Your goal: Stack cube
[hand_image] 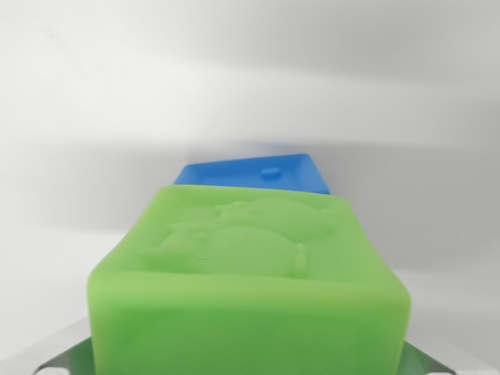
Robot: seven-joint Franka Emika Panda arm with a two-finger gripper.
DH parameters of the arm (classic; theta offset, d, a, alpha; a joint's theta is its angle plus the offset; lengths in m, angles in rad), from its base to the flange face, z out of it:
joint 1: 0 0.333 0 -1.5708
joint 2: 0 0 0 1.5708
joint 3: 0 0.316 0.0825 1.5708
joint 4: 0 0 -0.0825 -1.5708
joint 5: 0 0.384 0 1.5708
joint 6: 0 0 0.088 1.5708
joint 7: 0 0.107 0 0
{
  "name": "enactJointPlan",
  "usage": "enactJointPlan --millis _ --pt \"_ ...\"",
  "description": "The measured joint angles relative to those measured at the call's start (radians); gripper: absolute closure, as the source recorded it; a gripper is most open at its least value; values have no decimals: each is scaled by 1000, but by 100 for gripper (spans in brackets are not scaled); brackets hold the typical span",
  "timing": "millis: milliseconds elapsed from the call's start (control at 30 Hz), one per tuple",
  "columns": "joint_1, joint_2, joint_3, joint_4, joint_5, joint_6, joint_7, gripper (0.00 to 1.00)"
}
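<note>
From my wrist camera, a green cube (250, 289) with an embossed animal relief fills the lower frame, grey metal parts showing at both its bottom corners. A blue cube (254, 172) peeks out just behind the green cube, over a white surface (78, 117). I cannot tell how the jaws stand.

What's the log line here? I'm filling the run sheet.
view: wrist | green cube nearest | blue cube behind | gripper state: unclear

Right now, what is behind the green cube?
A blue cube shows behind the green cube; only its top is visible. Its lower part, and whether the two touch, is hidden.
</note>
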Motion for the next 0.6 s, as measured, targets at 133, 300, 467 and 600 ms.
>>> enactJointPlan --millis 133,300,467,600 --pt "-1 4 2 1 1 4 -1 100" --pt "-2 6 2 1 1 6 -2 0" --pt "-2 6 2 1 1 6 -2 0" --pt "-2 6 2 1 1 6 -2 0"
